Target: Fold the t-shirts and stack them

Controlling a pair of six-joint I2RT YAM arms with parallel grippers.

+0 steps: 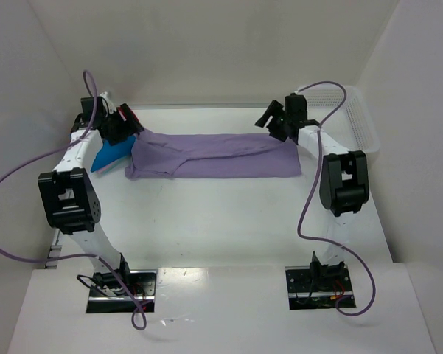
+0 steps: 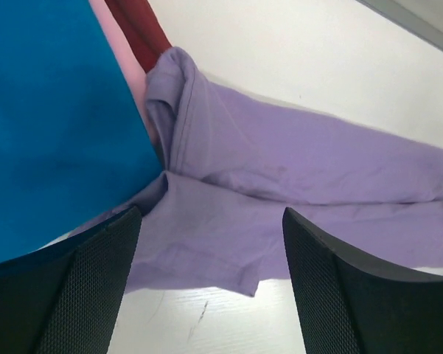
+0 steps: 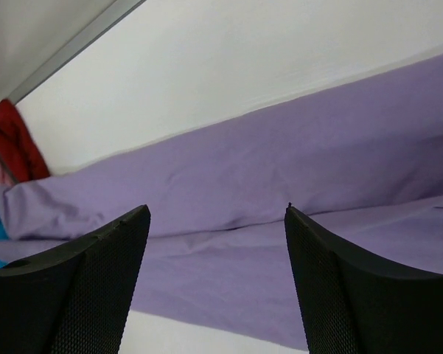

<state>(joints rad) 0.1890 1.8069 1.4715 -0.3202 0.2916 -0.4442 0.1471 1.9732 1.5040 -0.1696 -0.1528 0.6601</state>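
The left gripper (image 2: 210, 287) has its jaws spread wide with nothing between them. Its black fingers (image 2: 81, 295) frame the left end of the purple shirt (image 2: 280, 177), and whether they touch the cloth cannot be told. The right gripper (image 3: 216, 280) is likewise spread and holds nothing, its fingers (image 3: 368, 295) standing over the right part of the same shirt. From above, the purple shirt lies across the far half of the table (image 1: 228, 221) as a long band running left to right, folded lengthwise, with creases and a seam ridge near its left end. The left gripper is at the band's far left corner and the right gripper at its far right corner. Just left of the band sits the blue shirt (image 2: 51, 125), folded flat, its edge against the purple cloth. The pink shirt (image 2: 121, 51) shows as a strip along the blue one's far side, and the red shirt (image 2: 140, 26) lies beyond the pink. A white mesh basket (image 1: 357, 122) stands at the far right of the table, behind the right arm.
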